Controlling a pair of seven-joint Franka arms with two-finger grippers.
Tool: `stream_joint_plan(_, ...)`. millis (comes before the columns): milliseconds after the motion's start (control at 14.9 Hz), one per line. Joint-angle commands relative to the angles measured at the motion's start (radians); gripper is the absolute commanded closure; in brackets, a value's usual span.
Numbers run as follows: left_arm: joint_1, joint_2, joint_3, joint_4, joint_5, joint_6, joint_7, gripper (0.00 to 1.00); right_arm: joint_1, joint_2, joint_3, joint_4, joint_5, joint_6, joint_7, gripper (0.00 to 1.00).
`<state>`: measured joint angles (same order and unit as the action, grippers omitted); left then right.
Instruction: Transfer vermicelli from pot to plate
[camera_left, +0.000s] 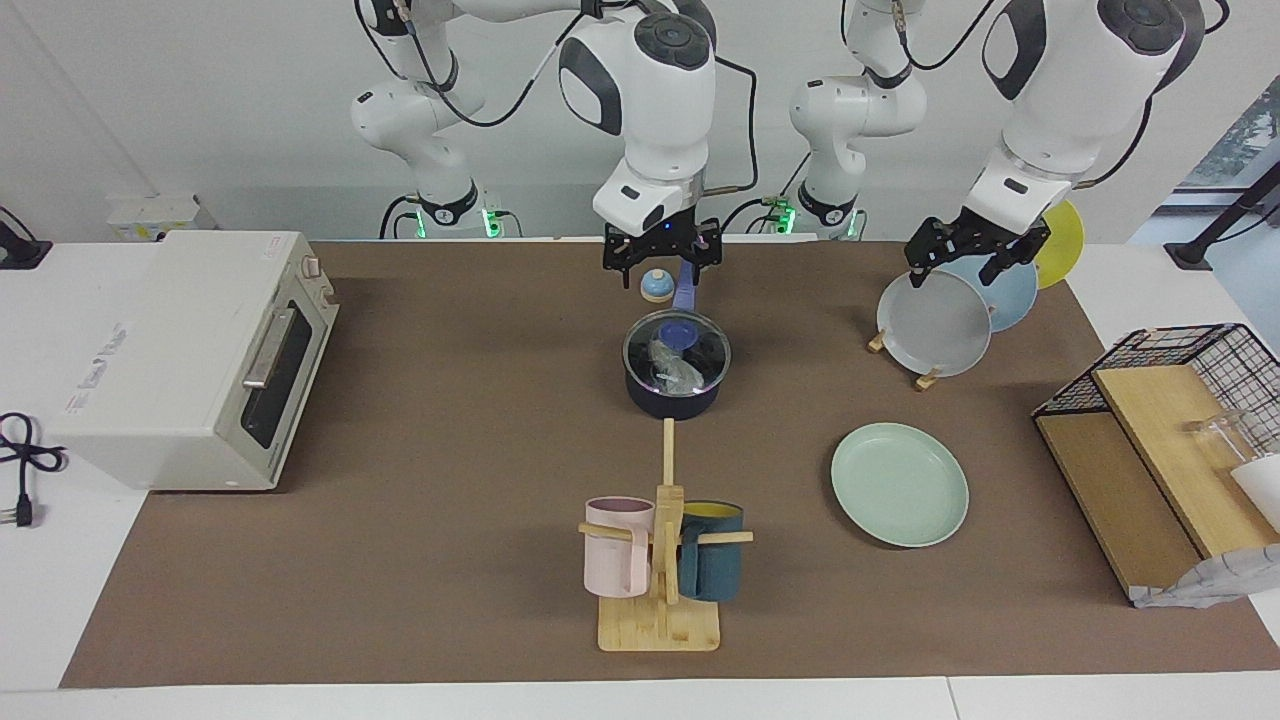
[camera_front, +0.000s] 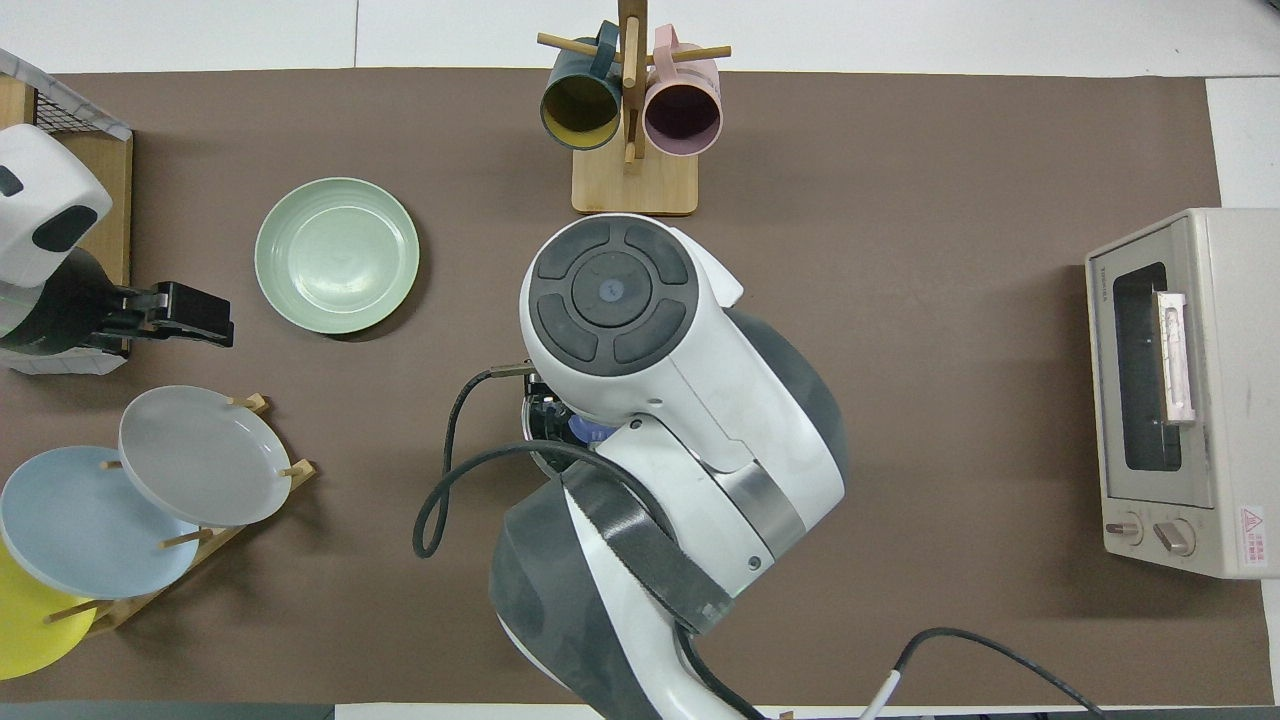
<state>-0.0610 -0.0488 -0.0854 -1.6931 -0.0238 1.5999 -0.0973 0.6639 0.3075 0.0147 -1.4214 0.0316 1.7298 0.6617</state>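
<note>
The dark navy pot (camera_left: 672, 402) stands mid-table with its blue handle (camera_left: 685, 290) pointing toward the robots. A clear glass lid with a blue knob (camera_left: 683, 332) sits on it. The vermicelli (camera_left: 672, 368), a shiny clear bag, shows through the lid inside the pot. The mint-green plate (camera_left: 900, 485) (camera_front: 337, 255) lies empty, farther from the robots, toward the left arm's end. My right gripper (camera_left: 660, 262) hangs over the pot's lid, above it. In the overhead view the right arm hides the pot. My left gripper (camera_left: 965, 275) (camera_front: 215, 322) hovers beside the plate rack.
A plate rack holds a grey plate (camera_left: 935, 325), a light blue plate and a yellow one. A small blue-topped object (camera_left: 655, 287) sits beside the handle. A mug tree (camera_left: 660, 560) stands farther out. A toaster oven (camera_left: 190, 360) and a wire-and-wood rack (camera_left: 1160, 430) stand at the table's two ends.
</note>
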Motion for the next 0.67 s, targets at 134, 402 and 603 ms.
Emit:
stream_joint_plan(134, -0.003, -0.022, 0.003, -0.02, 0.021, 0.008, -0.005, 0.0, 0.052, -0.005, 0.002, -0.122, -0.01, 0.164, 0.082, 0.0)
stream_joint_plan(402, -0.003, -0.022, 0.003, -0.019, 0.021, 0.008, -0.005, 0.0, 0.06, 0.036, 0.002, -0.119, -0.07, 0.155, 0.099, 0.0)
stream_joint_plan(603, -0.003, -0.022, 0.004, -0.02, 0.021, 0.008, -0.005, 0.0, 0.072, 0.035, 0.002, -0.148, -0.076, 0.166, 0.11, 0.0)
